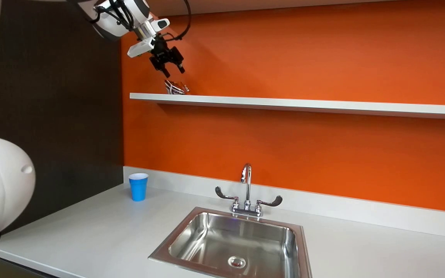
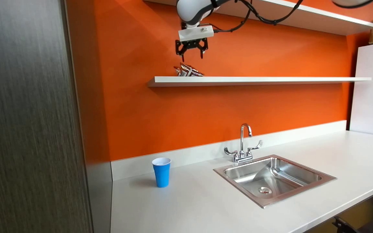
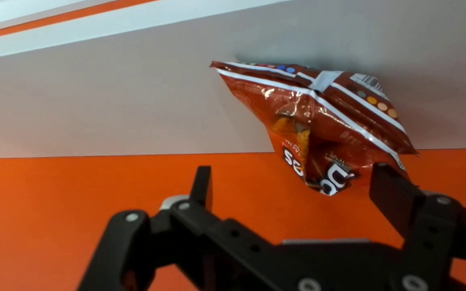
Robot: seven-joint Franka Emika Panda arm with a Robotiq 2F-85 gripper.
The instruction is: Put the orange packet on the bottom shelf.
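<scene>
The orange packet (image 1: 176,88) is a crinkled red-brown and orange snack bag with white stripes. It rests on the bottom shelf (image 1: 284,103) near its end, by the dark panel. Both exterior views show the packet (image 2: 188,70) on the pale shelf board (image 2: 261,80). My gripper (image 1: 174,72) is open and empty, pointing down a little above the packet; it also shows in an exterior view (image 2: 192,58). In the wrist view the fingers (image 3: 292,169) are wide apart. The packet (image 3: 314,109) lies beyond them, offset toward the right finger, on the shelf surface (image 3: 95,105).
An upper shelf (image 2: 303,16) hangs above, close to the arm. The orange wall (image 1: 323,58) stands behind the packet. A dark panel (image 1: 60,96) stands at the shelf's near end. Below are a blue cup (image 1: 138,188), a sink (image 1: 303,251) and a faucet (image 1: 248,189).
</scene>
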